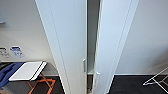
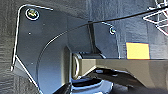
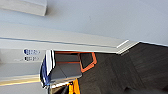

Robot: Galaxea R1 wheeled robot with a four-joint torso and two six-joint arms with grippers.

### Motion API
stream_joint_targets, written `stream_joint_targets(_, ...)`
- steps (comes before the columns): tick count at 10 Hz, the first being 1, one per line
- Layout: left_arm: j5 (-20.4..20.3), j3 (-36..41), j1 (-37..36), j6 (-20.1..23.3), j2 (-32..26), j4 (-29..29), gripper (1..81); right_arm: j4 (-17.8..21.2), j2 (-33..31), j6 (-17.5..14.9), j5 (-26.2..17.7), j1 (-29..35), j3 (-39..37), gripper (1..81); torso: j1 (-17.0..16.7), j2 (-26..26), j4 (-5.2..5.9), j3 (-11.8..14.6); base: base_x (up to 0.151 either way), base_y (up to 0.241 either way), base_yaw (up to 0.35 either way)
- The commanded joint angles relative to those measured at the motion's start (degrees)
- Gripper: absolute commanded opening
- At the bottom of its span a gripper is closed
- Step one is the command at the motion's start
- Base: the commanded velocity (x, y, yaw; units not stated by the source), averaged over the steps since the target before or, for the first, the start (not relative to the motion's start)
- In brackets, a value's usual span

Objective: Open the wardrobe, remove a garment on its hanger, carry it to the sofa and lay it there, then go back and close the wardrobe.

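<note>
Right up against the head camera stands the tall white wardrobe with two panelled doors (image 1: pixel 67 37), filling the middle of the view. Its doors sit slightly ajar, a narrow dark gap running between them, and the small white vertical handles (image 1: pixel 84 65) sit low on either side of that gap. Through the slit only a strip of plain pale interior shows; what hangs inside is hidden, too narrow to read.

Left of the wardrobe, a white flat board on an orange folding frame (image 1: pixel 30 71) stands on the dark carpet (image 1: pixel 130 85), with a blue fabric shape (image 1: pixel 7 72) at the picture's edge, cut off. Two small blue-printed labels (image 1: pixel 16 51) sit on the white wall. At the right edge, a thin white wire rack (image 1: pixel 157 80) lies low on the carpet, only partly seen.

On the left wrist camera, the robot's own dark plate and bar block most of the scene, pointing down at dark carpet, with a yellow square patch (image 2: pixel 137 50) on the floor and a corner of the white wire rack beyond. Whether the left end effector is spread or pressed together, I cannot tell.

On the right wrist camera, that arm looks sideways along the white wardrobe side toward the orange frame and the blue-edged board, over dark carpet. The right end effector's state, again, cannot be told.
</note>
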Motion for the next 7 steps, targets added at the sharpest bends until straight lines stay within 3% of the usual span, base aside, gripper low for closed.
stream_joint_targets(1, 0.94, 0.21, -0.46, 0.38, 0.31, 1.18, 81.1, -2.71, 3.35, 0.00, -6.83, 6.95, -2.72, 81.1, 0.00, 0.00, 0.00, 0.00, 0.000, 0.000, 0.000)
stream_joint_targets(3, 0.95, -0.40, -0.72, -0.23, 0.83, 0.39, 81.1, -3.31, 4.50, -0.17, -8.31, 3.89, -6.86, 81.1, 0.00, 0.00, 0.00, 0.00, 0.000, 0.000, 0.000)
stream_joint_targets(4, 0.95, -2.40, -0.81, -0.32, 1.96, 0.30, 81.1, -6.10, 5.28, -0.26, -9.99, -0.31, -8.97, 81.1, 0.00, 0.00, 0.00, 0.00, 0.000, 0.000, 0.000)
stream_joint_targets(7, 0.86, -12.35, -0.90, -0.76, 7.59, -2.77, 81.1, -20.08, 9.50, -0.26, -9.30, -16.66, -22.40, 81.1, 0.00, 0.00, 0.00, 0.00, 0.000, 0.000, 0.000)
